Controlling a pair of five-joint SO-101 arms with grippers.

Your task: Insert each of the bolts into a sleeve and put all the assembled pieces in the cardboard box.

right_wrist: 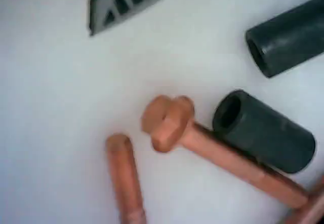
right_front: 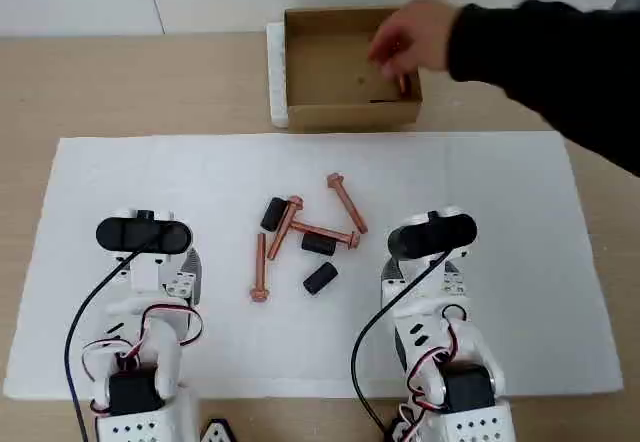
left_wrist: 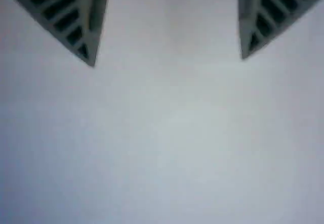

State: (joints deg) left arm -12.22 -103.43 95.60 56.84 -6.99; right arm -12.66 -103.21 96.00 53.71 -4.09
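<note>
Several copper bolts (right_front: 345, 203) and three black sleeves (right_front: 320, 278) lie loose in the middle of the white sheet (right_front: 520, 222), between and ahead of both arms. The cardboard box (right_front: 330, 112) stands behind the sheet. A person's hand (right_front: 415, 34) is inside the box, at a copper bolt (right_front: 403, 84). My left gripper (right_front: 160, 272) is open over bare sheet, fingertips (left_wrist: 88, 51) wide apart. My right gripper (right_front: 425, 277) is open just above a hex-head bolt (right_wrist: 169, 122) that rests against a sleeve (right_wrist: 263, 130); a second sleeve (right_wrist: 288, 34) and another bolt's end (right_wrist: 124, 178) lie close by.
A black sleeve of the person's arm (right_front: 550, 62) crosses the back right corner. Bare sheet lies to the left of the left arm and to the right of the right arm. Wooden table (right_front: 120, 82) surrounds the sheet.
</note>
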